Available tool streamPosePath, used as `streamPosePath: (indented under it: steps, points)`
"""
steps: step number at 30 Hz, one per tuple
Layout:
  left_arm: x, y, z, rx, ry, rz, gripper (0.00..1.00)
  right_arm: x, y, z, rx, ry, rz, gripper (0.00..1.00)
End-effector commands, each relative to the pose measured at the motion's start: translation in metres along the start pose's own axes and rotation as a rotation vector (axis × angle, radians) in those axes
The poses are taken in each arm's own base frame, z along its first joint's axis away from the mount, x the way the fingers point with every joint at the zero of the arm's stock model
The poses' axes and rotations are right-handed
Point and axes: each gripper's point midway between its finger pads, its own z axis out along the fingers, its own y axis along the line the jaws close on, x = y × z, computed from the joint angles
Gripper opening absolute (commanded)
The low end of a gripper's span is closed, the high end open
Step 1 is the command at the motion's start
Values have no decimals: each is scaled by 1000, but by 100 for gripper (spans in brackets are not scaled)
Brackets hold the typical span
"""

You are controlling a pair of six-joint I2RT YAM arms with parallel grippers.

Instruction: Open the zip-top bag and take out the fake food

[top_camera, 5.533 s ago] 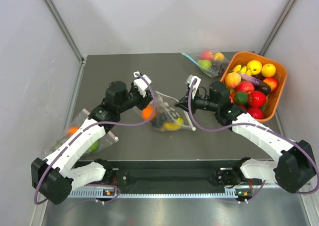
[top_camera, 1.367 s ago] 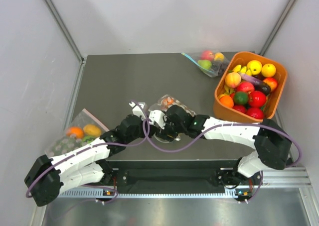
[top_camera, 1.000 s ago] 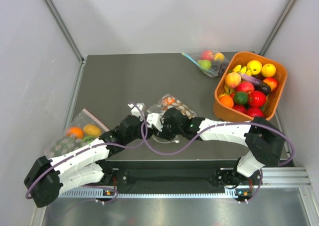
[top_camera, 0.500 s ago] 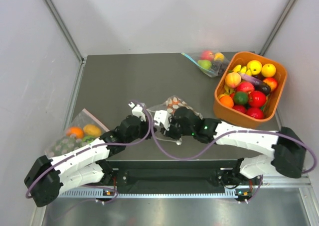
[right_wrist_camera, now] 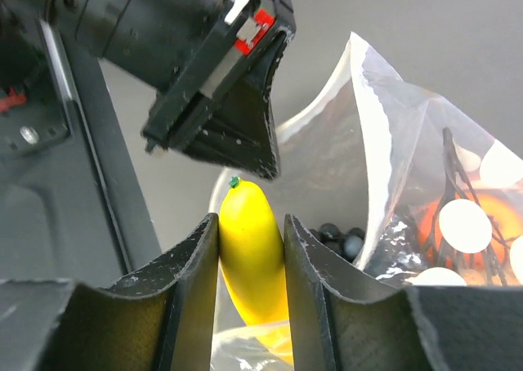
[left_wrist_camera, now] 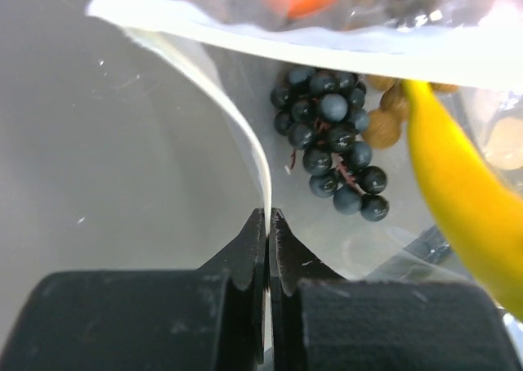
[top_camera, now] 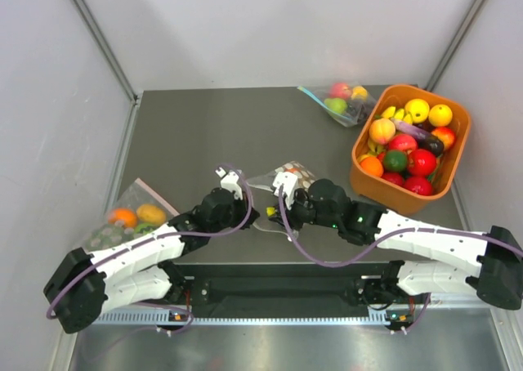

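The zip-top bag (top_camera: 296, 173) lies near the table's front, mouth open toward the arms, polka dots on its far part. My left gripper (top_camera: 252, 216) is shut on the bag's white mouth edge (left_wrist_camera: 263, 175). My right gripper (top_camera: 279, 211) is shut on the yellow banana (right_wrist_camera: 249, 240), whose green tip (top_camera: 270, 212) pokes out at the bag's mouth. In the left wrist view the banana (left_wrist_camera: 462, 199) slants past a bunch of dark berries (left_wrist_camera: 331, 146) and tan berries (left_wrist_camera: 384, 126) inside the bag. An orange ball (right_wrist_camera: 490, 216) shows behind the dotted plastic.
An orange bin (top_camera: 409, 89) full of toy fruit stands at the right. A clear bag with a blue strip (top_camera: 337, 101) lies at the back beside it. Another clear bag of fruit (top_camera: 131, 220) sits at the left edge.
My right gripper has closed on the banana and drawn back to the right, lifting the banana's tip out at the bag's mouth. The left gripper keeps its hold on the bag edge.
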Motion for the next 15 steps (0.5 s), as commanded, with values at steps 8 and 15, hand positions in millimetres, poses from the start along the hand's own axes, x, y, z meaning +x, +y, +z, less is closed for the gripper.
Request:
streamPosePath:
  steps: [8,15]
  points:
    - [-32,-34,8,105,-70,22,0,-91,-11,-23,72,-352,214,23]
    - [-30,-35,13,104,-61,20,0,-105,-28,-40,122,-417,320,23]
